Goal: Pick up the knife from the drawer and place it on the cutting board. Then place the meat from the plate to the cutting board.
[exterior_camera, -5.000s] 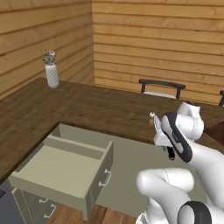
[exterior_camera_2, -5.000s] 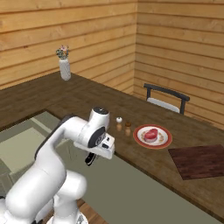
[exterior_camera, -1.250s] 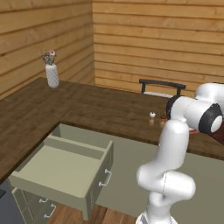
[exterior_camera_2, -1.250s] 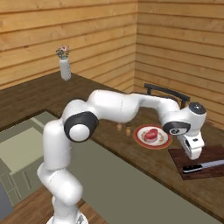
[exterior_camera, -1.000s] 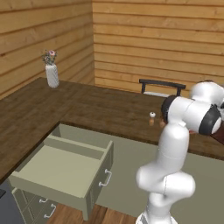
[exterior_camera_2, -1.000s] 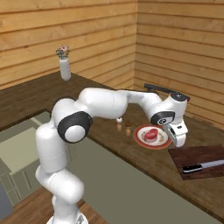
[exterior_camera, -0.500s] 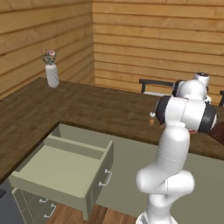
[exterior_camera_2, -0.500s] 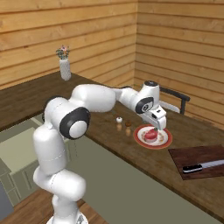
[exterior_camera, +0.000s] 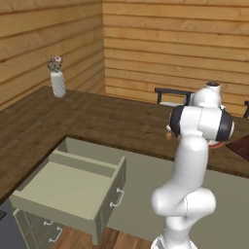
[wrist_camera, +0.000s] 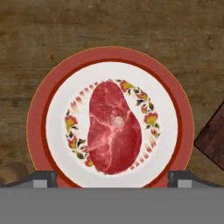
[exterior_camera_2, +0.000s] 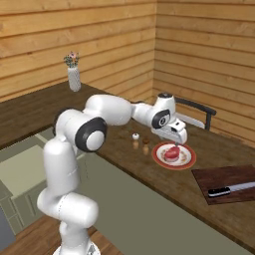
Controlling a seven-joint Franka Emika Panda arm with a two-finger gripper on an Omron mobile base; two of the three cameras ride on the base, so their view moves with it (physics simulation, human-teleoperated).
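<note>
Your gripper [exterior_camera_2: 175, 143] hangs over the meat [wrist_camera: 114, 127] on its plate [wrist_camera: 40, 114], jaws spread to straddle it; knife [exterior_camera_2: 230, 189] already lies on the board [exterior_camera_2: 219, 180].

Horizontal honey-coloured wooden plank walls [exterior_camera: 160, 44] meet in a corner at the upper middle of the frame. A dark brown L-shaped counter [exterior_camera: 97, 119] runs below them. A white vase of flowers [exterior_camera: 58, 78] stands upper left. A black chair back [exterior_camera: 171, 93] shows behind the counter.

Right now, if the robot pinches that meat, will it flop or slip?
The meat is a flat, glossy slab, so it probably sags and may slip. It lies loose on the plate, so it likely lifts free under the open gripper.
</note>
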